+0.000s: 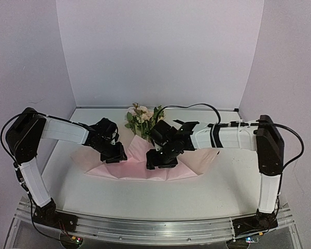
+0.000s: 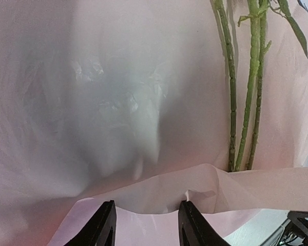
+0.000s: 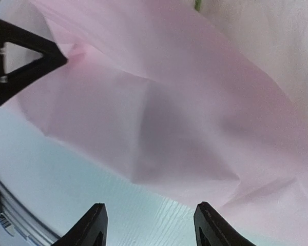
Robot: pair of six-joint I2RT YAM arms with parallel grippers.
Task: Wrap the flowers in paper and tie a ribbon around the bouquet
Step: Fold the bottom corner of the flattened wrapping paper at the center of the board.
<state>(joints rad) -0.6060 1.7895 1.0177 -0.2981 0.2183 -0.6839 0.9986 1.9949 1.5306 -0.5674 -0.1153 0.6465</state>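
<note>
Left gripper (image 2: 148, 206) hangs low over the pink paper (image 1: 129, 169), its two black fingers partly spread. A loose folded edge of the sheet lies across the gap right at their tips, but the fingers do not pinch it. Right gripper (image 3: 151, 207) is spread wider, with only bare white table (image 1: 145, 197) between its fingers and the near edge of the paper just ahead; it holds nothing. Seen from above, the sheet lies spread on the table under both grippers, much wider than the flowers (image 1: 141, 115). The flowers lie on the middle of the paper, heads at the far side, thin green stems (image 2: 254, 102) running straight back toward the robot. From the left gripper the stems lie to the right, near but apart. The right gripper looks slightly the nearer of the two to them. Wrapping likely depends on lifting a paper edge sideways across that line of stems.
</note>
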